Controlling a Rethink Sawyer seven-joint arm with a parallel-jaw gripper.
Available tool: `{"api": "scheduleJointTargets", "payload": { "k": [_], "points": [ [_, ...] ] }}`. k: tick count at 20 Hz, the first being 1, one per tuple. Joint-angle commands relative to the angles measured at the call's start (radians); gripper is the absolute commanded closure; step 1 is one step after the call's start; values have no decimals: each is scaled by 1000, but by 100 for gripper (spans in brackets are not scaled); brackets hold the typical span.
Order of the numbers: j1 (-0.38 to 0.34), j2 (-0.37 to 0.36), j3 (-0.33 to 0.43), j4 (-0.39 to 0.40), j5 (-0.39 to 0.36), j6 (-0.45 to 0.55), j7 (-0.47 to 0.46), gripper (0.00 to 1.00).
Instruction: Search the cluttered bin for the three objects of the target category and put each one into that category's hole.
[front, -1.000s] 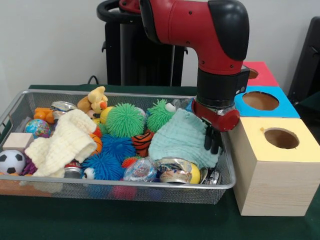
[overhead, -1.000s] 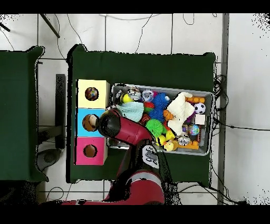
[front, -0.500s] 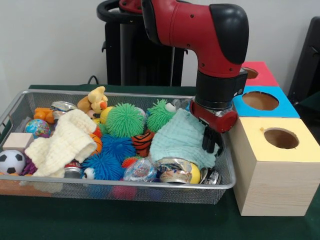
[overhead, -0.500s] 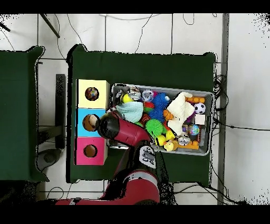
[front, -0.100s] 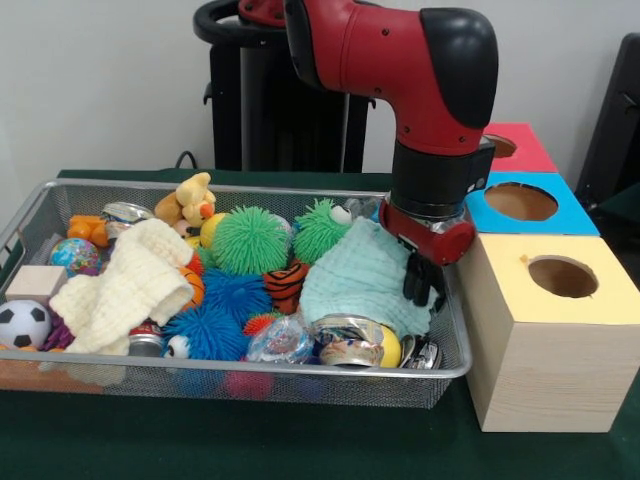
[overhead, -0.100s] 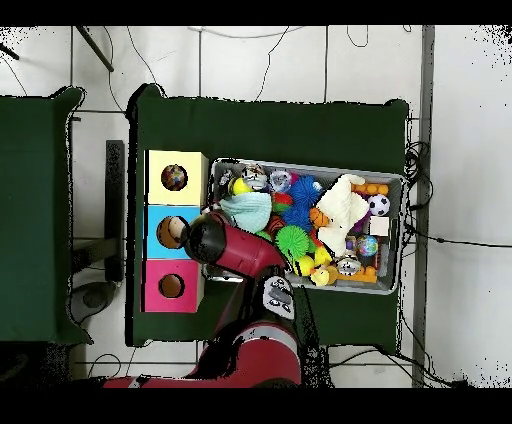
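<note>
A wire mesh bin (front, -0.100s: 250, 372) holds a mint green cloth (front, -0.100s: 362, 278), a cream knitted cloth (front, -0.100s: 125, 285), green spiky balls (front, -0.100s: 250, 240), blue spiky balls (front, -0.100s: 215, 315), crushed cans (front, -0.100s: 345, 340) and small toys. My gripper (front, -0.100s: 422, 284) hangs at the bin's right end, its dark fingers (front, -0.100s: 414, 280) pressed together at the mint cloth's right edge, apparently pinching it. In the overhead view the arm (overhead, -0.100s: 232, 246) covers the gripper; the mint cloth (overhead, -0.100s: 248, 210) shows beside it. Right of the bin stand the yellow box (front, -0.100s: 555, 350), the blue box (front, -0.100s: 570, 214) and the red box (front, -0.100s: 530, 150), each with a round hole.
A soccer ball (front, -0.100s: 22, 323), a wooden block (front, -0.100s: 35, 282) and a plush toy (front, -0.100s: 190, 200) lie toward the bin's left side. A dark object shows inside the yellow box's hole (overhead, -0.100s: 175, 178) from above. Green cloth covers the table (front, -0.100s: 250, 440).
My gripper has hardly moved, and neither has the mint cloth. Other objects have not moved.
</note>
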Motion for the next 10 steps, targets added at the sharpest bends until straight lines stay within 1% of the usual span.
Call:
{"api": "scheduleJointTargets", "payload": {
  "k": [1, 7, 9, 10],
  "points": [
    [8, 38, 41, -31, 17, 131, 116, 0],
    [3, 39, 42, -26, 14, 124, 114, 0],
    [12, 57, 22, -33, 9, 119, 112, 0],
    [16, 78, 8, -45, 0, 111, 102, 0]
  ]
}}
